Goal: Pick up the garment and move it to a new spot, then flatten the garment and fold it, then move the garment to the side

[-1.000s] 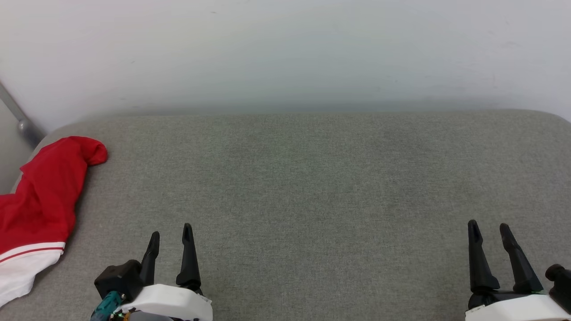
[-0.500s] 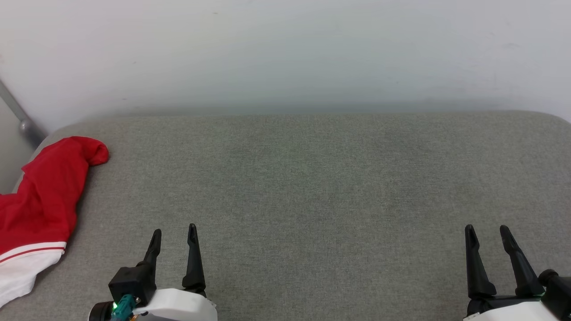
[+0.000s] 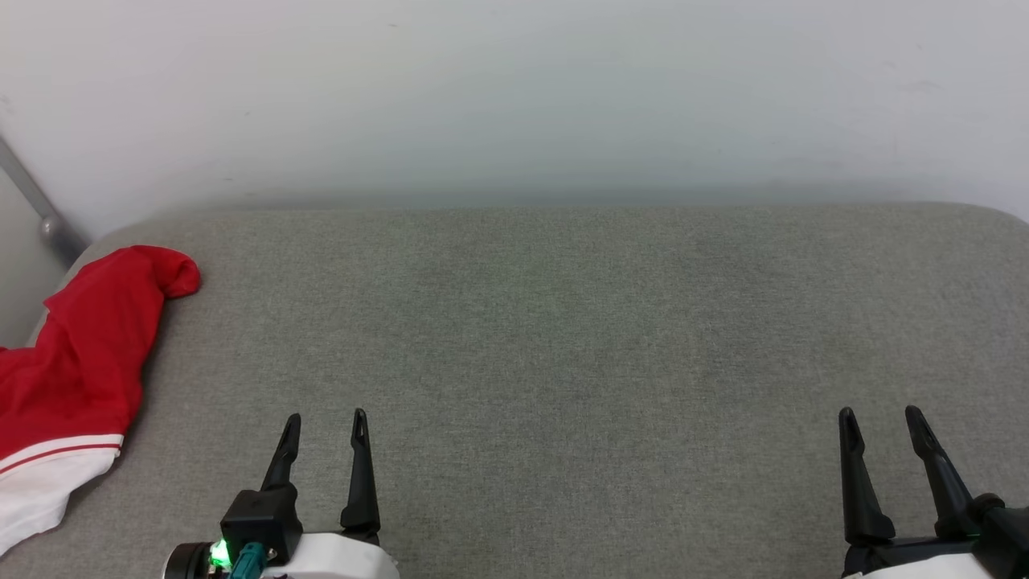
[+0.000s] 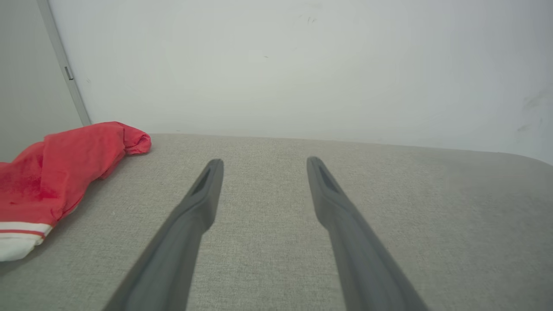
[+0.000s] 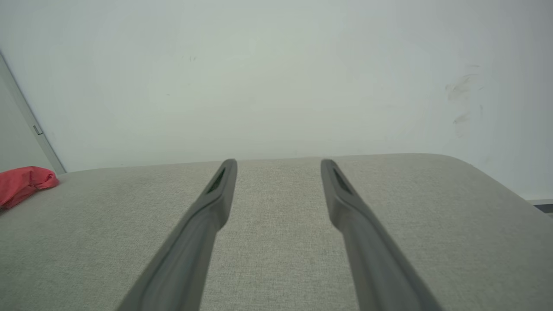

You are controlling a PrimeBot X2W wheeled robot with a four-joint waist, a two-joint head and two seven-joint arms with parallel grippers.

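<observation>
One garment (image 3: 72, 354), two pincers (image 3: 326, 416) (image 3: 880, 411) — one cushion (image 3: 563, 322)

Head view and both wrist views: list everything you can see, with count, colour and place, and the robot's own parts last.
garment: one, red with a white sleeve and red-and-white striped trim, bunched at the left end of the padded surface, apart from both grippers
padded surface: one, grey woven fabric, spread across the front of the robot
wall: one, pale white with faint scuffs, right behind the padded surface
metal strip: one, grey, slanting along the wall at far left
left gripper: one, dark fingers, lower left of the head view, open, holding nothing
right gripper: one, dark fingers, lower right of the head view, open, holding nothing
</observation>
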